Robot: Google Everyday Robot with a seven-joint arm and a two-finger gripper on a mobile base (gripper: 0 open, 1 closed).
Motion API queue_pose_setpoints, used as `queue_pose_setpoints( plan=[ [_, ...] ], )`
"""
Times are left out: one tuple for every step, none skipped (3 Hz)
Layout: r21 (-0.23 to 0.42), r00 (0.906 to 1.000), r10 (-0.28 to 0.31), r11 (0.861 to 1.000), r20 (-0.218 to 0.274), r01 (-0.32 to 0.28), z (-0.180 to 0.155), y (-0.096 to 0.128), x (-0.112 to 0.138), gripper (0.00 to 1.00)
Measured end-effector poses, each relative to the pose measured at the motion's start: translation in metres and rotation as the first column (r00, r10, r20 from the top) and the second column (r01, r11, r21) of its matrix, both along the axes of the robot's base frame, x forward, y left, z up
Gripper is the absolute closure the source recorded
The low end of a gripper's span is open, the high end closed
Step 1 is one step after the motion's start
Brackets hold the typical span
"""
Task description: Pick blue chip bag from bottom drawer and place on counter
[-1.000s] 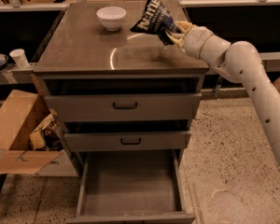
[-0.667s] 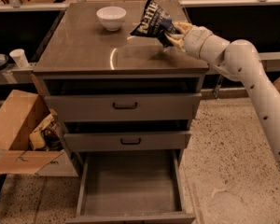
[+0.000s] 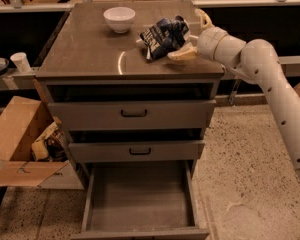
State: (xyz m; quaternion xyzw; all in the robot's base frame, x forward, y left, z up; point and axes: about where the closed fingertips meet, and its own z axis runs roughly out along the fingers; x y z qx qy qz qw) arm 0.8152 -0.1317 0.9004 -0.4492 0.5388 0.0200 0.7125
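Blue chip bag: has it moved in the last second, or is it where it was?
Yes. Against the white bowl, the blue chip bag has dropped toward the front of the counter, with the gripper at its right end.

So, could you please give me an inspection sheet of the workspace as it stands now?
Surface: counter glossy, bears two items.
Job's things: blue chip bag lies on the counter's right part; bottom drawer pulled open, nothing seen inside.
Clutter: white bowl at the counter's back, apart from the bag.
Grippers: gripper over the counter's right edge, fingers spread either side of the bag's right end.
Cables: nothing seen.
Surroundings: open cardboard box on the speckled floor at left; paper cup beyond it.
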Motion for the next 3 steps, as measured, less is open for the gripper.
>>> queue_pose_setpoints(
  plan=[
    [0.0,1.0,0.0,1.0,0.0,0.0,0.0,0.0,0.0,0.0],
    [-0.009,0.9926,-0.019,1.0,0.12,0.021,0.034,-0.013,-0.031,0.0],
    [-0.027,0.972,-0.012,0.999,0.235,0.019,0.062,-0.014,-0.063,0.0]
  ],
)
